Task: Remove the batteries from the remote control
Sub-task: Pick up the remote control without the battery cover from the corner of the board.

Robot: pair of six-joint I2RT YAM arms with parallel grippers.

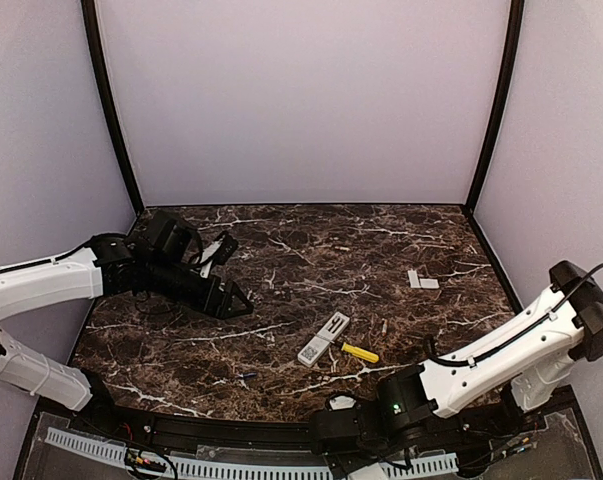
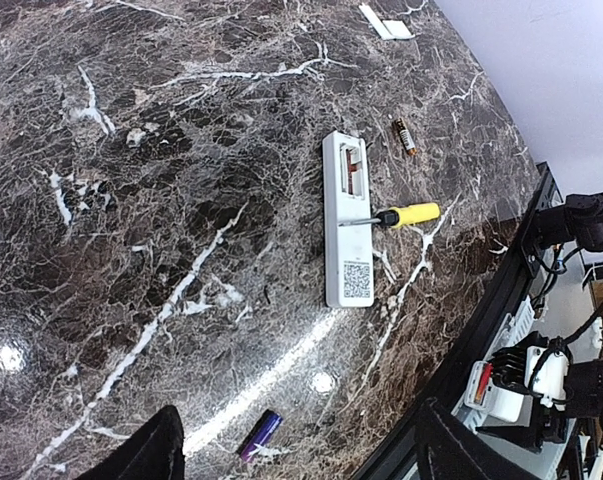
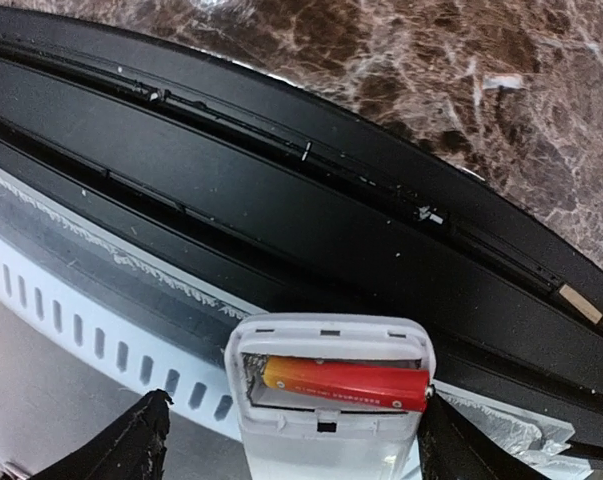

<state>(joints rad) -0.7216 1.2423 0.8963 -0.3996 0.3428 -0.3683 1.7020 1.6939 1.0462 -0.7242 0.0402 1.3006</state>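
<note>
My right gripper (image 3: 296, 425) hangs over the black front rail, closing on a white remote control (image 3: 326, 440). Its open bay holds a red and orange battery (image 3: 346, 386) lying crosswise. The right finger (image 3: 461, 445) meets the remote's edge, while the left finger stands clear of it. A second white remote (image 2: 347, 225) (image 1: 323, 338) lies back-up mid-table, with something orange-brown showing in its open bay. A purple battery (image 2: 260, 435) (image 1: 246, 377) and a brown battery (image 2: 405, 135) lie loose on the marble. My left gripper (image 2: 301, 455) (image 1: 233, 300) stands open and empty at the left, above the table.
A yellow-handled screwdriver (image 2: 406, 215) (image 1: 359, 352) lies with its tip against the table remote. A small white cover piece (image 2: 386, 22) (image 1: 422, 281) sits at the far right. The black rail (image 3: 281, 180) and a slotted white channel (image 3: 71, 300) run along the near edge.
</note>
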